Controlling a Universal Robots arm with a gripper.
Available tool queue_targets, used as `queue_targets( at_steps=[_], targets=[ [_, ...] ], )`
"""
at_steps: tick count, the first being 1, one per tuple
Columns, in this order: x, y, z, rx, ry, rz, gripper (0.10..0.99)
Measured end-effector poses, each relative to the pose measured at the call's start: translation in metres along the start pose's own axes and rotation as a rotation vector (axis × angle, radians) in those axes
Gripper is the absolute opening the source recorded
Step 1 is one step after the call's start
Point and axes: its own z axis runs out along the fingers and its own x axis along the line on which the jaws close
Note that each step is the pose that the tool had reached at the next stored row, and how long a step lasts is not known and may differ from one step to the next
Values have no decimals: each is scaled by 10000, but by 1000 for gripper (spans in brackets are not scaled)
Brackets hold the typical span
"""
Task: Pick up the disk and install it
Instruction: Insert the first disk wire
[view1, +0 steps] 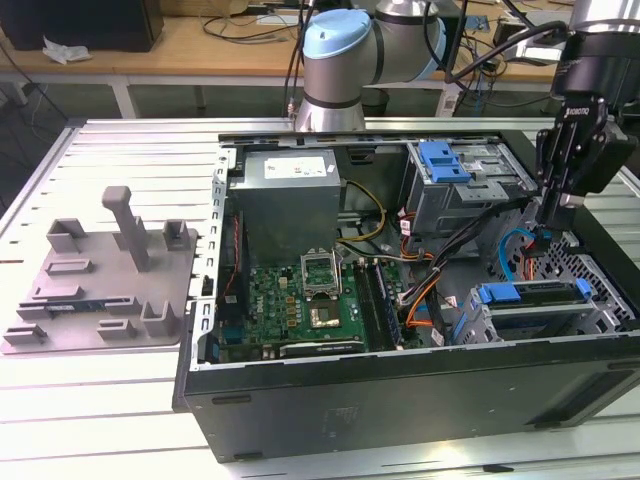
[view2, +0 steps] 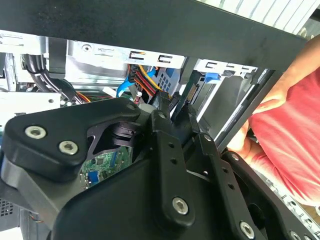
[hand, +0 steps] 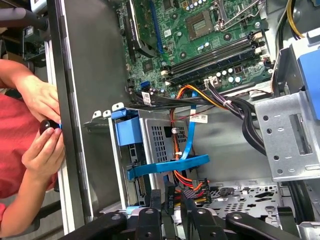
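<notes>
Rails of blue plastic frame the disk (view1: 535, 292). In the exterior view it sits slotted on edge in the lower drive cage (view1: 590, 320) toward the right end of the case. A narrow dark strip of its body shows between the rails, and its label is hidden.

Starting from the exterior view's left, a grey moulded fixture plate (view1: 100, 280) with posts and slots lies on the slatted metal tabletop (view1: 120, 160). It is just beside the open black computer case (view1: 400, 400).

Inside the case there is first a silver power supply (view1: 285, 200). Next is the green motherboard (view1: 290, 300) with its processor socket (view1: 325, 318). A bundle of black, orange and yellow cables (view1: 430, 270) then runs toward the cages.

The upper drive cage (view1: 450, 205) carries a blue plastic piece (view1: 445, 160) on top. A light blue flat cable (view1: 515, 250) loops between the two cages, close to the claw (view1: 548, 222). The claw points down into that gap, just behind the disk and above the perforated case floor (view1: 590, 262). The claw is partly closed.

In the first wrist view, black plugs on red and orange wires (hand: 192, 192) hang just ahead of the claw (hand: 170, 202), and the blue cable (hand: 191, 130) crosses beside them. A person's hand (hand: 40, 100) rests at the outer side of the case wall (hand: 85, 100).
</notes>
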Motion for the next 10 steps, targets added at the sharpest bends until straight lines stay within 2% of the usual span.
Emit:
queue_targets(
  at_steps=[10],
  targets=[
    [40, -3, 27, 4, 3, 6, 290]
  ],
)
